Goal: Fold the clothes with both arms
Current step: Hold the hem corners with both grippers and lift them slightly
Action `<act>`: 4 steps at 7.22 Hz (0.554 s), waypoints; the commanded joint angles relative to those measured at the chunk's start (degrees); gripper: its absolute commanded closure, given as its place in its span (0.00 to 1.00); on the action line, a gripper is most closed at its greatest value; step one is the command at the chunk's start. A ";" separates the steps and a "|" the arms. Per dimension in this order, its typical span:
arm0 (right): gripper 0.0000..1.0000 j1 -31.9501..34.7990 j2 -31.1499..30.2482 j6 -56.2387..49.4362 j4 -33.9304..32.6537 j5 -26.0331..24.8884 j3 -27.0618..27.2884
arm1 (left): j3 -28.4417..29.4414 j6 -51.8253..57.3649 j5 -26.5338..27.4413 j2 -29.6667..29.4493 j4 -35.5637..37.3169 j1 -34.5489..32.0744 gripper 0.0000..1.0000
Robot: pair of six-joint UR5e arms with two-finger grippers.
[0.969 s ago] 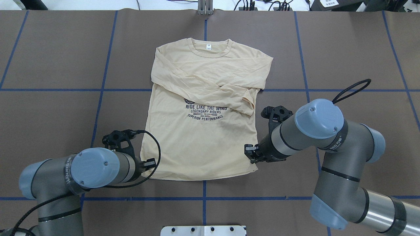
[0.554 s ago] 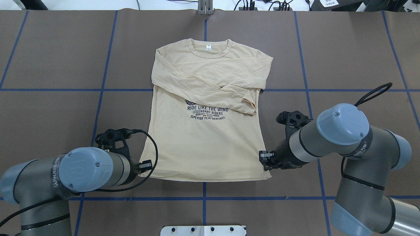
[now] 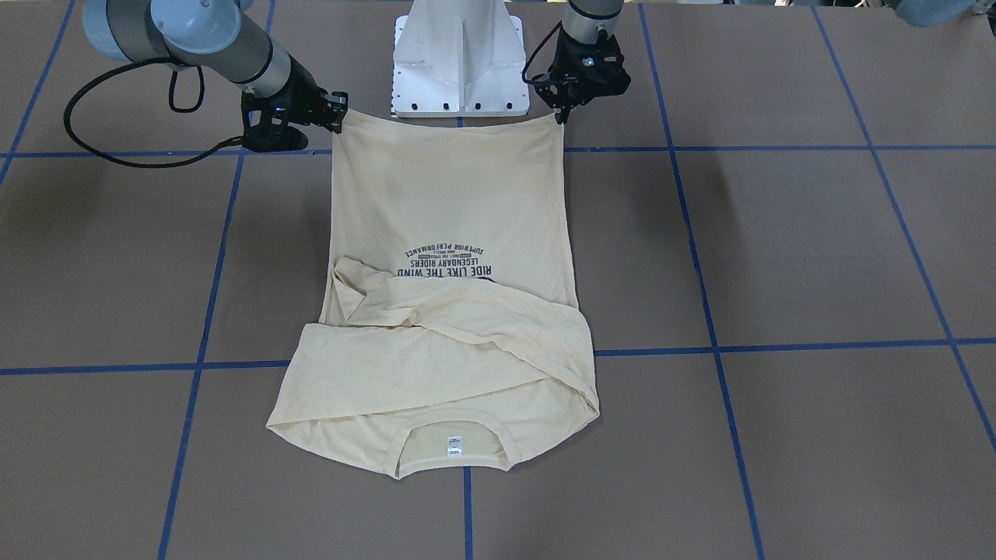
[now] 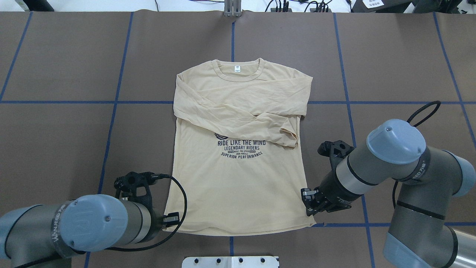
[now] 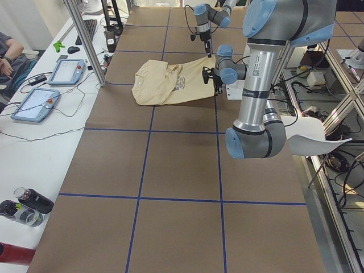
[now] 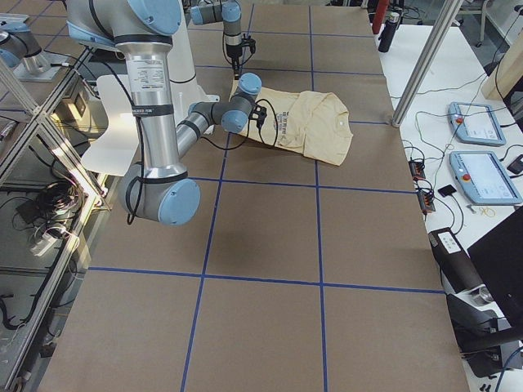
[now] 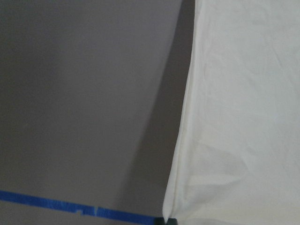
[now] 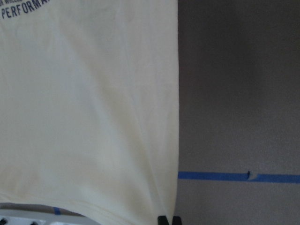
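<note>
Left gripper [image 3: 559,117] and right gripper [image 3: 337,109], front view: each pinched closed on one hem corner of long-sleeved T-shirt [image 3: 451,202]; hem stretched between them, seemingly lifted off table [image 3: 778,233]; collar [image 3: 451,428] end flat, sleeves [image 3: 436,327] crossed over chest.
Overhead: print face up, shirt mid-table.
Wrist views: fabric edge runs into fingertips.
Judgement: thin, limp, light knit; likely sags mid-span, drags easily; hem corners best hold.

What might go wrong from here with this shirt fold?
1. The left gripper and right gripper pinch the shirt only at its hem corners, so the thin fabric may slip out.
2. The loosely crossed sleeves could shift or bunch when the hem is carried over them.
</note>
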 commanded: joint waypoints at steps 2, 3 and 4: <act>1.00 2.07 0.58 -0.05 0.03 4.52 0.16 | -1.69 0.46 -2.68 -0.27 1.16 0.43 1.00; 1.00 5.22 1.28 -0.13 0.03 4.43 0.07 | -1.52 0.90 -3.40 -1.23 1.52 -2.71 1.00; 1.00 7.34 1.64 -0.39 0.03 4.08 -0.19 | -0.91 4.82 -4.01 -5.33 1.78 -7.10 1.00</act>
